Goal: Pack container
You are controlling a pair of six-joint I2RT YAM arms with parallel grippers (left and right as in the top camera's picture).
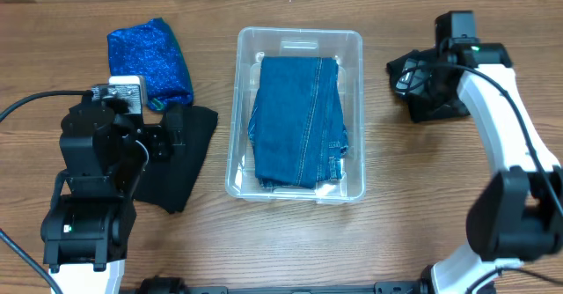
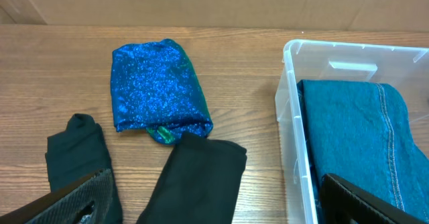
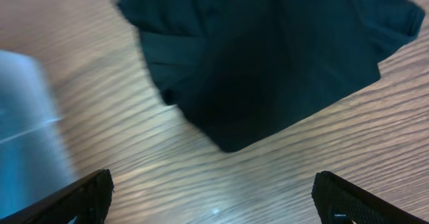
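The right gripper (image 3: 213, 180) holds its fingers (image 3: 80, 198) spread wide with nothing between them, over bare table (image 3: 281, 163). A crumpled dark garment (image 3: 268, 63) lies just ahead of the fingertips, untouched. The container (image 3: 27, 117) is a blur beyond the finger on the left of that wrist view. The left gripper (image 2: 216, 184) is just as wide and empty. A folded black garment (image 2: 194, 177) lies between its fingers, and a sparkly blue garment (image 2: 157, 83) sits farther ahead. The container's near wall stands just ahead of the finger on the right of that view, with folded jeans (image 2: 355, 137) flat inside. Packing looks partway done, with one piece in and three on the table. The step in hand appears to be the right arm's reach for the dark garment. That calls for moving forward until the fingers straddle a thick fold, lowering, pinching through all the layers, then lifting clear of the rim and setting it on the jeans. No brand, label or writing can be read; the jeans cover the container's base.
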